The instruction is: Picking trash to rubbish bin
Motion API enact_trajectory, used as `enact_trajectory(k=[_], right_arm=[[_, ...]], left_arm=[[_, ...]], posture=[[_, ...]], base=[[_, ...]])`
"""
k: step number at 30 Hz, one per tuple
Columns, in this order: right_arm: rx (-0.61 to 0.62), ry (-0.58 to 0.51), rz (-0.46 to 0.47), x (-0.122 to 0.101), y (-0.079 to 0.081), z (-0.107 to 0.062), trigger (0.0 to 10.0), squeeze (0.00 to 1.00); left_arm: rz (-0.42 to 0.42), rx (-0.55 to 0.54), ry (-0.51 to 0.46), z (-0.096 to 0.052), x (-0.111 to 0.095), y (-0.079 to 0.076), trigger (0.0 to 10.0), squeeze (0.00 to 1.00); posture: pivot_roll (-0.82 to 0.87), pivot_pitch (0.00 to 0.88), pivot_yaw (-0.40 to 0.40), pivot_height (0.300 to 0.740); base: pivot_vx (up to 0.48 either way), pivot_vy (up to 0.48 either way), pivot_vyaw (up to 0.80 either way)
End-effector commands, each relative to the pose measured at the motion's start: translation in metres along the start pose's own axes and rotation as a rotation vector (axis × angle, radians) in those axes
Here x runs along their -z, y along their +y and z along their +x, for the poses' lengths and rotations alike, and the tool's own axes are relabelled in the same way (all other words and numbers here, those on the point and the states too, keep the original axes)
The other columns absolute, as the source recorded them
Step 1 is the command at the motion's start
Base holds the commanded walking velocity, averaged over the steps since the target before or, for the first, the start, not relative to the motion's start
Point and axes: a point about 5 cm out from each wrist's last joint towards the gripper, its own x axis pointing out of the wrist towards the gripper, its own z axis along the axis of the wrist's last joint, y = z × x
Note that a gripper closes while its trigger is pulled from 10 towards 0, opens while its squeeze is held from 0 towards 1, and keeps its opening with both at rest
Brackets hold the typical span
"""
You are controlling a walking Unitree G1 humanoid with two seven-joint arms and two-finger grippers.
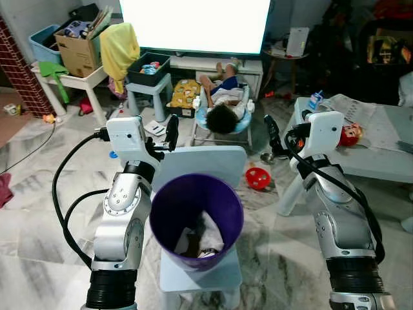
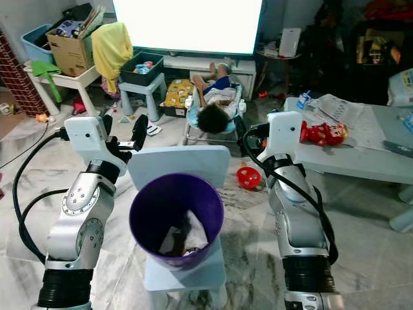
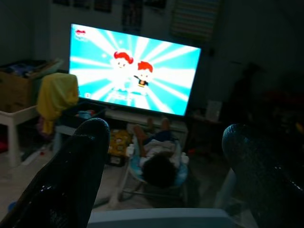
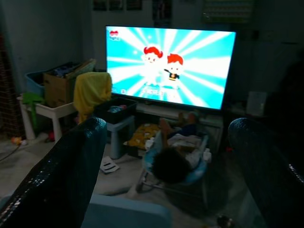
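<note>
A purple rubbish bin (image 1: 169, 206) stands on a pale blue child's chair (image 1: 206, 160) right before me. White crumpled paper and dark scraps of trash (image 1: 208, 240) lie in its bottom. My left gripper (image 2: 124, 129) is raised beside the left edge of the chair back, open and holding nothing. My right gripper (image 4: 168, 124) is raised to the right of the chair, level with its back, also open and holding nothing. Both point forward towards the television.
A small person lies in a blue bouncer seat (image 1: 222, 106) just behind the chair, before a lit television (image 1: 193, 26). A red toy bowl (image 1: 258, 177) lies on the marble floor. A low white table (image 1: 377, 161) stands at right; boxes and a crate (image 1: 147, 68) at back left.
</note>
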Motion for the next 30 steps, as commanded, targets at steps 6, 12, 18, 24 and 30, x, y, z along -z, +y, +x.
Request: enact_trajectory(k=[6,12,18,24,30], right_arm=[[-0.003,-0.016,-0.008,-0.0085,0.0004,0.0017,10.0,0.0],[0.01,-0.011,-0.009,-0.0089,-0.0031,0.0001,10.0,0.0],[0.017,-0.001,-0.01,-0.0086,-0.0044,0.0011,10.0,0.0],[0.018,0.0,-0.007,-0.0082,-0.0041,0.0001,10.0,0.0],[0.017,-0.013,-0.01,-0.0116,-0.0035,0.0026,10.0,0.0]], left_arm=[[0.01,-0.013,-0.016,0.0006,-0.0059,-0.0016,10.0,0.0],[-0.005,-0.003,-0.007,0.0,-0.0049,-0.0024,10.0,0.0],[-0.017,0.003,-0.012,0.002,-0.0062,-0.0031,10.0,0.0],[-0.027,0.003,-0.017,0.0027,-0.0064,-0.0042,10.0,0.0],[-0.059,0.011,-0.019,0.0064,-0.0074,-0.0058,10.0,0.0]], posture=[[0.02,0.026,-0.037,0.74],[0.01,0.027,-0.037,0.74],[0.01,0.027,-0.036,0.74],[0.0,0.005,-0.036,0.74],[0.0,0.0,-0.037,0.74]], base=[[0.0,0.0,0.0],[0.0,0.0,0.0],[0.0,0.0,0.0],[0.0,0.0,-0.74],[0.0,0.0,-0.1]])
